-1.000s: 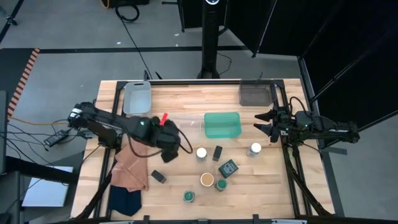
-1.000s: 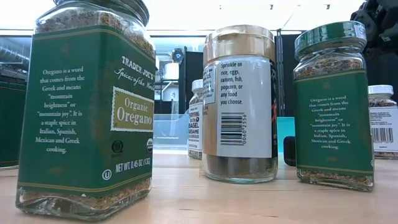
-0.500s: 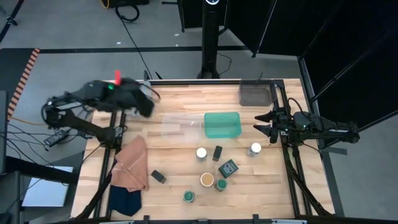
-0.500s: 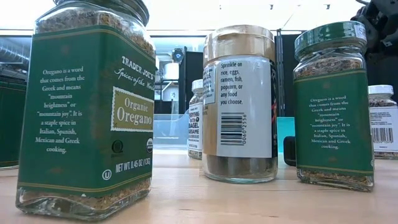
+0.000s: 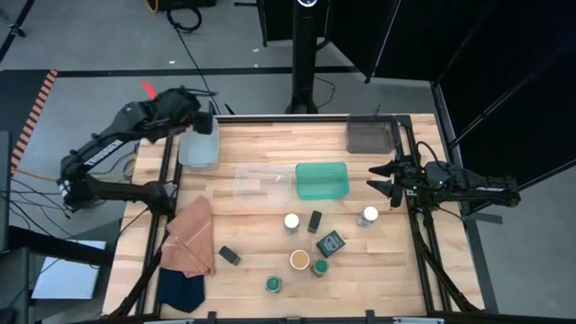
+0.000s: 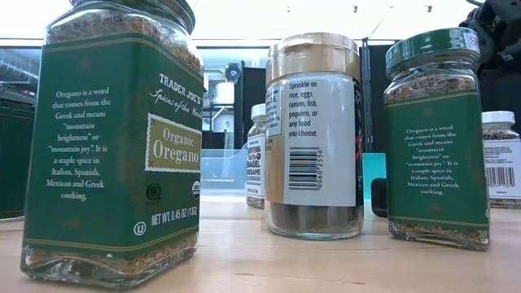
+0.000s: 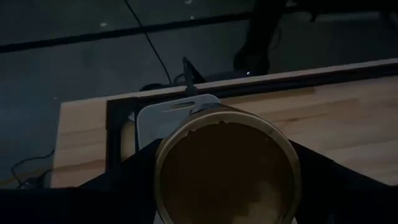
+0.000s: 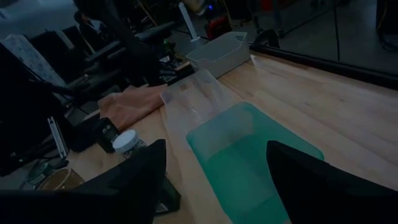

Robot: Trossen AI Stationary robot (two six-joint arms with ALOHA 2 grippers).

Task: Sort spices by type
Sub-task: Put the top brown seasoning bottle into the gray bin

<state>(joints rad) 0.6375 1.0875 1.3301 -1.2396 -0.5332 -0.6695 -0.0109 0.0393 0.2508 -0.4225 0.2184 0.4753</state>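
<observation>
**Ann:** Left gripper (image 5: 203, 123) hangs over the grey tray (image 5: 200, 151) at the table's far-left corner, clamped round a tan-lidded jar (image 7: 227, 168), presumably to start a group there.

**Bo:** And the right gripper (image 5: 382, 178)?

**Ann:** Parked at the right edge, fingers spread, empty, beside the white-lidded jar (image 5: 369, 215).

**Bo:** The rest?

**Ann:** Mid-table toward the near edge: another white-lidded jar (image 5: 292, 221), a second tan-lidded jar (image 5: 299, 259), two green-lidded oregano jars (image 5: 274, 283), square glass with paper labels. Dark tins (image 5: 329, 243) lie among them.

**Bo:** Trays?

**Ann:** Smooth teal plastic tray (image 5: 321, 180), a clear tray (image 5: 263, 181) beside it, a dark tray (image 5: 369, 137) far right. Wooden plank tabletop.
</observation>
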